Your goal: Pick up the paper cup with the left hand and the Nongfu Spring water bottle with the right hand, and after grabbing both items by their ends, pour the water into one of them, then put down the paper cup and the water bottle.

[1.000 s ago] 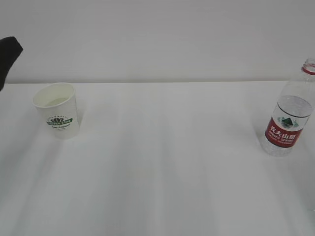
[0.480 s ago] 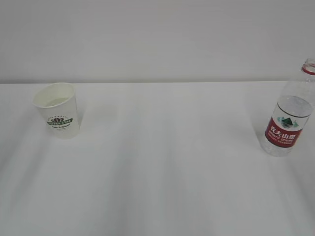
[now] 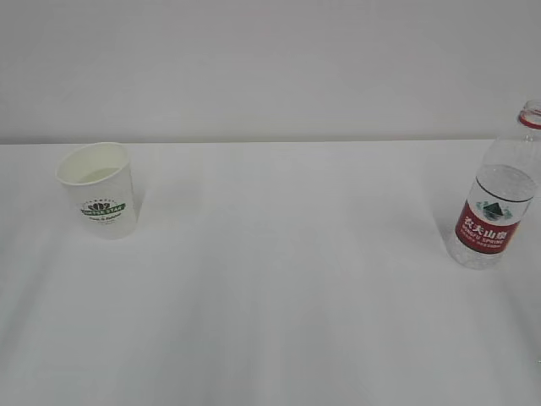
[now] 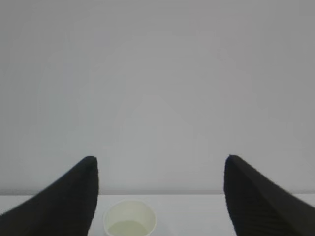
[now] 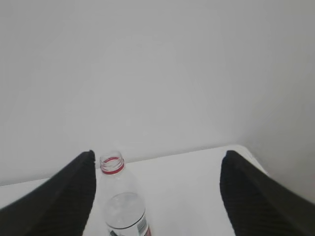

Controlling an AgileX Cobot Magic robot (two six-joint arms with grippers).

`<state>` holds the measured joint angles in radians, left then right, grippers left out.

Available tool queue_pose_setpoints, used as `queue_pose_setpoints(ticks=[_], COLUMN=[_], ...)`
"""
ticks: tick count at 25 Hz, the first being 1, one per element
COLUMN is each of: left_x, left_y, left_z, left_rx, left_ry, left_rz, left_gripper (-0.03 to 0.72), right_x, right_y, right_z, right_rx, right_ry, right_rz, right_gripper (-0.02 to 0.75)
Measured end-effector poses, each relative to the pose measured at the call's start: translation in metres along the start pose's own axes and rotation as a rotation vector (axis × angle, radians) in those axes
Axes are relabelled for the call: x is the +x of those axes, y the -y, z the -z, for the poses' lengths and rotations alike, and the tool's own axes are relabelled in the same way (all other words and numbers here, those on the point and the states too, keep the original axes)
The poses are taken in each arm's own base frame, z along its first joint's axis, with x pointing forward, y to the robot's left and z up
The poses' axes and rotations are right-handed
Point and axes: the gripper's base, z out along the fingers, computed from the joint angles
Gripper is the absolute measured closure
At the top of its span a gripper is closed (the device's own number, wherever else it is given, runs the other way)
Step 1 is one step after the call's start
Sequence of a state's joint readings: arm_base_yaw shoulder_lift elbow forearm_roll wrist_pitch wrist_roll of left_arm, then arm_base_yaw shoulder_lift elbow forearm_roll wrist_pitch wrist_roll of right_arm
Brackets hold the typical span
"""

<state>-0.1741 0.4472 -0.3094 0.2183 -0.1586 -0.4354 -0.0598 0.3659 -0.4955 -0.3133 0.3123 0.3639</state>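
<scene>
Cup upright, far left of the bench; bottle upright at right edge, uncapped. Left pincer spread, empty, higher than cup and back from it. Right pincer spread, empty, near bottle.

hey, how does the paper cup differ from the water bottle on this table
The paper cup is short, opaque white, with a wide open mouth; the Nongfu Spring water bottle is taller, clear ribbed plastic, narrowing to a small neck with a red ring. The cup bears a green round logo, the bottle a red label with white characters. The cup stands at the table's left, the bottle at its right. Both stand upright, uncapped, with nothing gripping them.
</scene>
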Motion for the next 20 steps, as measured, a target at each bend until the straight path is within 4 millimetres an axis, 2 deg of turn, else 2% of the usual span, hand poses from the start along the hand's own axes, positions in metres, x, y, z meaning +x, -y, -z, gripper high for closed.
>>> queue_pose_setpoints(ticks=[7, 13, 20], left_x=[0.004, -0.005, -0.020], left_y=[-0.006, -0.011, -0.014], left_z=[0.029, 0.041, 0.051], left_rx=[-0.091, -0.190, -0.268], left_ry=[-0.105, -0.221, -0.312], left_rz=[0.000, -0.053, -0.168], left_gripper=[0.109, 0.120, 0.191], right_x=[0.013, 0.025, 0.028], right_y=[0.002, 0.007, 0.011], right_z=[0.006, 0.029, 0.059], right_rx=[0.020, 0.056, 0.055], right_ry=[-0.138, -0.215, -0.174], right_rz=[-0.090, -0.062, -0.023], right_gripper=[0.147, 0.148, 0.148])
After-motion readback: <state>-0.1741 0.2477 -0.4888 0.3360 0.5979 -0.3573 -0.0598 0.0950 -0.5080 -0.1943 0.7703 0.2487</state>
